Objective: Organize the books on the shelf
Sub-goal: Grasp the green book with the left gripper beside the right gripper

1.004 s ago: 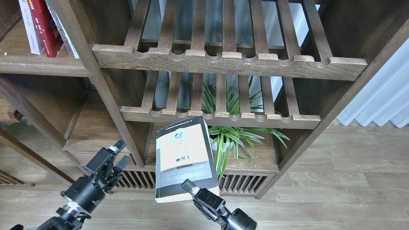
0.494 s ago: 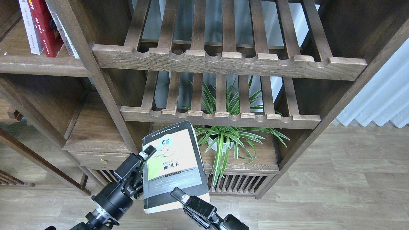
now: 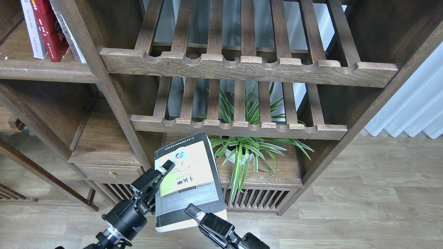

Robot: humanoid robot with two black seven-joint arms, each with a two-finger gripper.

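Observation:
The thick black-and-lime-green book is held up in front of the bookcase, cover towards me. My right gripper is shut on its bottom edge. My left gripper is at the book's left edge. One of its fingers lies over the cover and the other is hidden behind the book. The solid dark-brown shelf is at the upper left. A red book and a pale white book stand upright on it.
Two slatted racks fill the middle bay. A potted spider plant stands under them, right of the held book. A small cabinet with a drawer is lower left. A white curtain hangs at the right.
The held book shifted left and slightly down with my right gripper. My left gripper came from the lower left up to the book's left edge, one finger now over the cover.

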